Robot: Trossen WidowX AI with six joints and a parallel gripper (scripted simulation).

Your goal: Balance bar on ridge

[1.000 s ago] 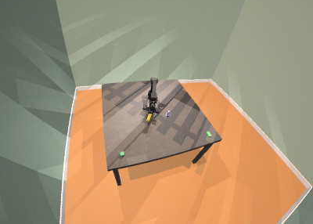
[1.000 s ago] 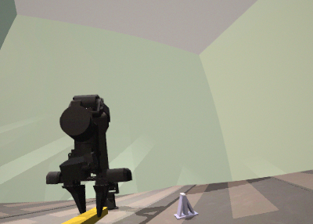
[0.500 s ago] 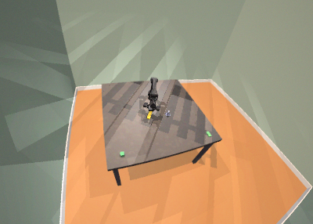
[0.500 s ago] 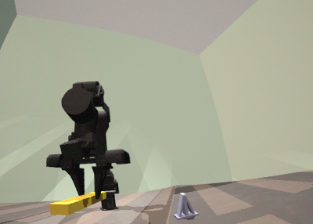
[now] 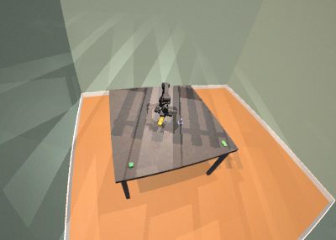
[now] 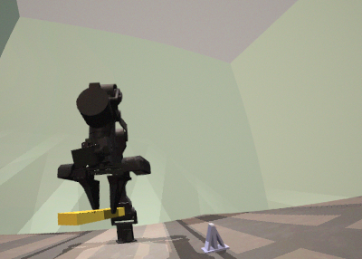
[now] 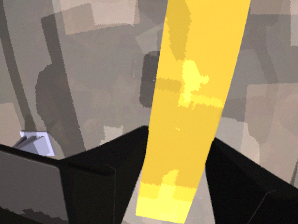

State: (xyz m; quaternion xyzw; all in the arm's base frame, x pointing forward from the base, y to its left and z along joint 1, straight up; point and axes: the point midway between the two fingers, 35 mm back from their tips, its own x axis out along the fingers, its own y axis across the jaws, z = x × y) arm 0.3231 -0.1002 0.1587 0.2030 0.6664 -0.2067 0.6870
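Clamped jaws on your gripper (image 6: 105, 200) pinch the yellow bar (image 6: 86, 216) near one end, and the bar hangs clear above the table (image 5: 139, 156), roughly level in the exterior view. From the wrist view the bar (image 7: 193, 90) runs toward 12 o'clock between the dark fingers. You'll find the small pale ridge (image 6: 214, 238) standing on the table at about 4 o'clock from the bar, well apart.
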